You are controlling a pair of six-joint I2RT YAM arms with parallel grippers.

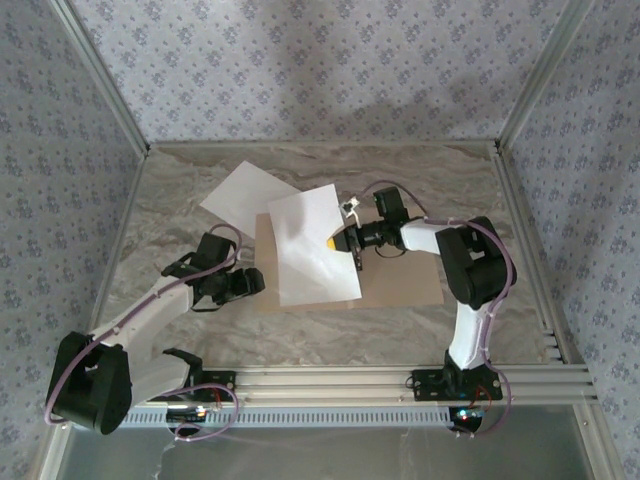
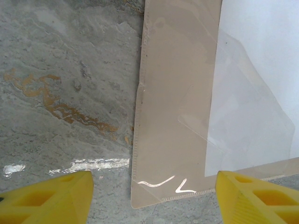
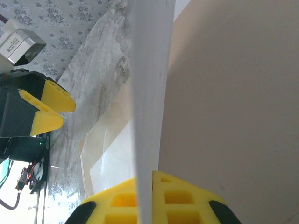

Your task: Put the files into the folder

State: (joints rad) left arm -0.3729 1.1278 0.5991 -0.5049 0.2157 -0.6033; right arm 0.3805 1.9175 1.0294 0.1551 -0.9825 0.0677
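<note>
Grey marbled table [image 1: 170,215], flowered wallpaper walls around. Right gripper [image 1: 335,242] clamped on edge of white paper sheet [image 1: 310,255]; sheet held over left part of tan folder [image 1: 400,285], which lies flat on table. Second white sheet [image 1: 240,195] lies behind, partly covered by held one. Left gripper [image 1: 240,285] has yellow fingers wide apart, holds nothing, low at folder's near left corner.
</note>
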